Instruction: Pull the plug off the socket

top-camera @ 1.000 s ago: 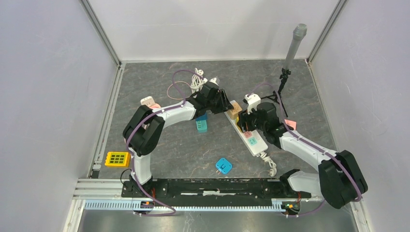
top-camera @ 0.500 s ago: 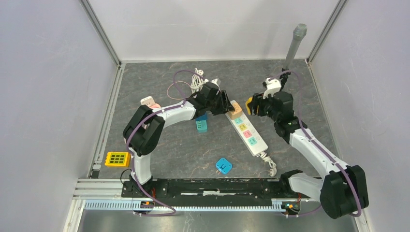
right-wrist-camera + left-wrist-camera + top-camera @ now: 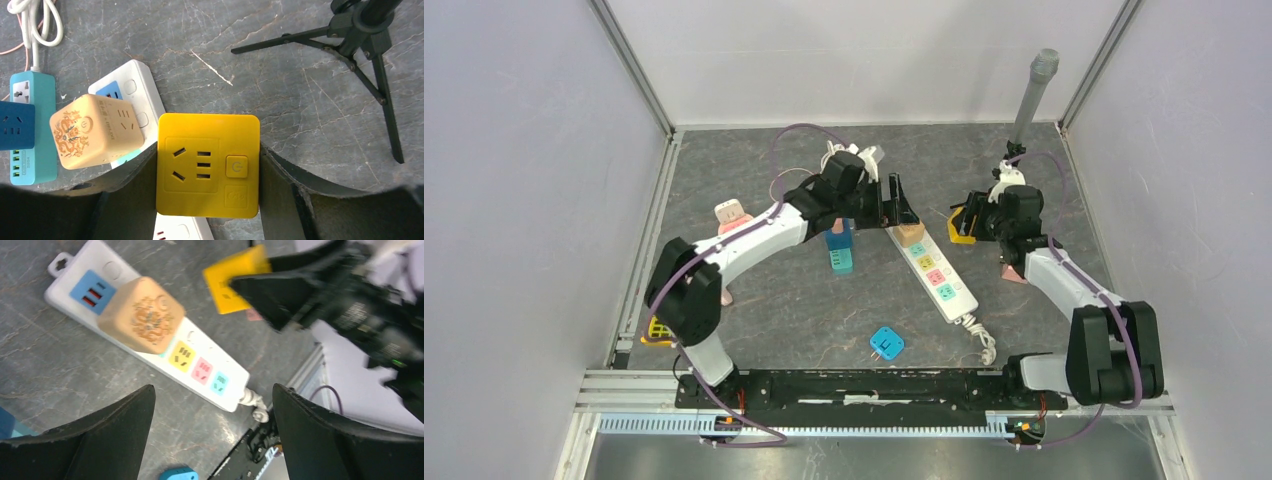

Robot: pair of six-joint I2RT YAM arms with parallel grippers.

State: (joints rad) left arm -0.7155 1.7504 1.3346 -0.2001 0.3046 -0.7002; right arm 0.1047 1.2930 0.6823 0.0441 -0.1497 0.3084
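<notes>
The right claw (image 3: 969,222) clamps the yellow plug (image 3: 207,165) by 2 opposite edges, clear of the power strip (image 3: 929,268), over bare table (image 3: 804,300). The left claw (image 3: 212,390) gapes wide and empty near the strip's tan cube (image 3: 140,315).

On my feed the plug (image 3: 207,165) is bright yellow all over, its button in the same yellow and its slots dark. The power strip (image 3: 929,265) is white, with a blue socket face at one end and socket faces in yellow, pink and teal. The cube adapter (image 3: 142,315) is pale tan — I can make out an ornate orange-brown swirl printed on its face. I also see a teal strip (image 3: 46,150), a navy block (image 3: 15,125), a white cord (image 3: 35,59), a black tripod (image 3: 361,35) and a bright blue adapter (image 3: 886,344). The table (image 3: 804,300) is dark grey — veined like marble with thin pale lines.
</notes>
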